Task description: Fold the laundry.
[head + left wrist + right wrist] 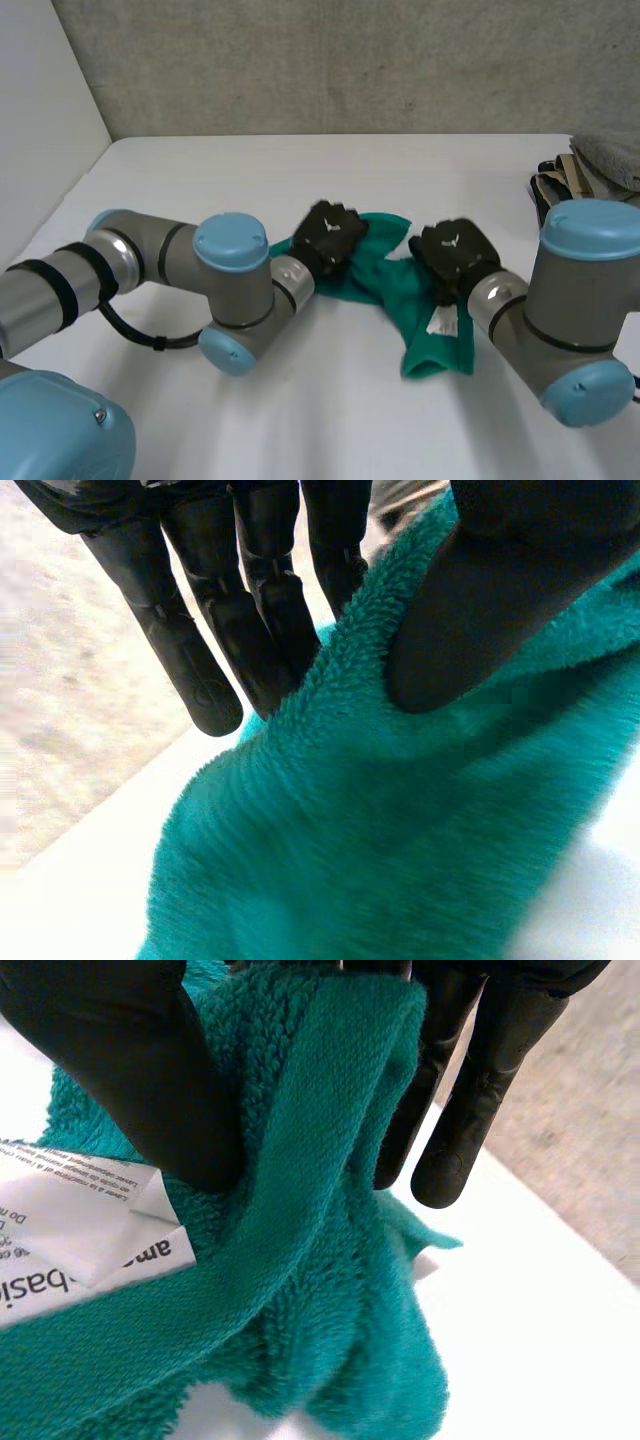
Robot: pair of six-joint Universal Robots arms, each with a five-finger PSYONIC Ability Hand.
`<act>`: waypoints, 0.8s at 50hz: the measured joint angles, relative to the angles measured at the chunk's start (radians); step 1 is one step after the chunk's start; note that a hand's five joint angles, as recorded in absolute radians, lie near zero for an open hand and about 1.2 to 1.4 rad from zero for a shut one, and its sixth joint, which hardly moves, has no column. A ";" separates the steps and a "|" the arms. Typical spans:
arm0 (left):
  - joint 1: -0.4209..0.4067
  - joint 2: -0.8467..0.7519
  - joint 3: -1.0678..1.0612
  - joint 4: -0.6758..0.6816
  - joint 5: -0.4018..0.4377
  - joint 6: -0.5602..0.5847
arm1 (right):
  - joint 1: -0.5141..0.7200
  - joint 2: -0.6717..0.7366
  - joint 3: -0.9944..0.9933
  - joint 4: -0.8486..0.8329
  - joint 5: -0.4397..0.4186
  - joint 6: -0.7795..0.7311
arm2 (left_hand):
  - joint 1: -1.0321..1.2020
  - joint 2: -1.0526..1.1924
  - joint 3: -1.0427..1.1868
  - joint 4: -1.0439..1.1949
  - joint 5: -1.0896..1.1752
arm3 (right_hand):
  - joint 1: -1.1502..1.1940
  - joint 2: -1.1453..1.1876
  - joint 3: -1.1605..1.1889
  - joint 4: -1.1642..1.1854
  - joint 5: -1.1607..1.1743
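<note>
towel (388,272): on table (250,170), mid, in front of both arms
left hand (330,235): on towel's left end, edge pinched between thumb and fingers
right hand (455,255): on towel's right part, hem pinched likewise; near left hand, apart
care label (442,322): on towel, just beside right hand
clothes pile (600,160): table's far right edge, well apart from towel

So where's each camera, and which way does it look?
Head view: on the robot's head, looking down at the white table; both grey arms show.
Left wrist view: on that wrist, looking along the left hand pinching the fluffy green towel.
Right wrist view: likewise, right hand pinching its hem by a white label.
All share the towel.
</note>
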 measured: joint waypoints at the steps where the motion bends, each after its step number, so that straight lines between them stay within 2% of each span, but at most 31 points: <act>1: 0.000 0.000 0.000 0.000 0.000 0.000 | 0.000 0.000 0.000 0.000 0.000 0.000 | 0.000 0.000 0.000 0.000 0.000 | 0.000 0.000 0.000 0.000 0.000; 2: 0.004 0.010 0.018 0.017 -0.046 0.013 | -0.003 -0.001 -0.025 -0.024 0.001 -0.028 | 0.000 0.001 0.001 0.001 0.000 | 0.000 0.000 0.000 0.000 0.000; 3: 0.004 0.010 0.018 0.017 -0.046 0.013 | -0.003 -0.001 -0.025 -0.024 0.001 -0.028 | 0.000 0.001 0.001 0.001 0.000 | 0.000 0.000 0.000 0.000 0.000; 4: 0.011 0.029 0.039 0.040 -0.101 0.030 | -0.006 -0.004 -0.059 -0.057 0.004 -0.059 | 0.000 0.001 0.001 0.001 0.000 | 0.000 0.000 0.000 0.000 0.000; 5: 0.011 0.029 0.039 0.040 -0.101 0.030 | -0.006 -0.004 -0.059 -0.057 0.004 -0.059 | 0.000 0.001 0.001 0.001 0.000 | 0.000 0.000 0.000 0.000 0.000; 8: 0.046 0.102 0.059 0.096 -0.189 0.054 | -0.012 -0.013 -0.134 -0.147 0.014 -0.099 | 0.000 0.003 0.004 0.002 0.000 | 0.000 0.000 0.019 0.000 0.000; 15: 0.128 0.277 -0.020 0.172 -0.221 0.060 | -0.037 -0.050 -0.220 -0.339 0.046 -0.101 | 0.000 0.003 0.004 0.002 0.000 | 0.000 0.000 0.019 0.000 0.000; 19: 0.141 0.344 -0.108 0.182 -0.217 0.059 | -0.043 -0.069 -0.218 -0.381 0.053 -0.095 | 0.000 0.003 0.004 0.002 0.000 | 0.000 0.000 0.019 0.000 0.000; 24: 0.136 0.454 -0.344 0.176 -0.211 0.057 | -0.047 -0.077 -0.163 -0.331 0.049 -0.093 | 0.000 0.003 0.004 0.002 0.000 | 0.000 0.000 0.019 0.000 0.000; 28: 0.126 0.534 -0.569 0.171 -0.208 0.062 | -0.049 -0.078 -0.098 -0.190 0.042 -0.100 | 0.000 0.003 0.004 0.002 0.000 | 0.000 0.000 0.019 0.000 0.000; 29: 0.126 0.534 -0.569 0.171 -0.208 0.062 | -0.049 -0.078 -0.098 -0.190 0.042 -0.100 | 0.000 0.003 0.004 0.002 0.000 | 0.000 0.000 0.019 0.000 0.000; 32: 0.111 0.593 -0.757 0.157 -0.208 0.067 | -0.056 -0.079 -0.047 0.012 0.029 -0.127 | -0.006 -0.031 -0.023 -0.030 -0.008 | 0.000 0.000 0.019 0.000 0.000; 33: 0.108 0.602 -0.782 0.151 -0.208 0.067 | -0.058 -0.080 -0.042 0.037 0.027 -0.132 | -0.034 -0.106 -0.100 -0.111 -0.052 | 0.000 0.000 0.019 0.000 0.000; 35: 0.100 0.624 -0.837 0.132 -0.208 0.067 | -0.069 -0.081 -0.026 0.128 0.017 -0.155 | -0.034 -0.106 -0.100 -0.111 -0.052 | -0.007 -0.062 -0.046 -0.073 -0.024; 36: 0.094 0.644 -0.868 0.110 -0.208 0.066 | -0.078 -0.083 -0.016 0.186 0.010 -0.173 | -0.444 -0.477 -0.464 -0.467 -0.417 | -0.007 -0.062 -0.046 -0.073 -0.024; 38: 0.087 0.670 -0.891 0.074 -0.207 0.064 | -0.091 -0.084 -0.008 0.241 0.002 -0.195 | -0.767 -0.764 -0.751 -0.775 -0.728 | -0.520 -0.630 -0.608 -0.639 -0.568; 40: 0.083 0.692 -0.898 0.042 -0.206 0.063 | -0.099 -0.086 -0.003 0.267 -0.002 -0.208 | -0.859 -0.885 -0.871 -0.889 -0.846 | -0.620 -0.775 -0.754 -0.786 -0.717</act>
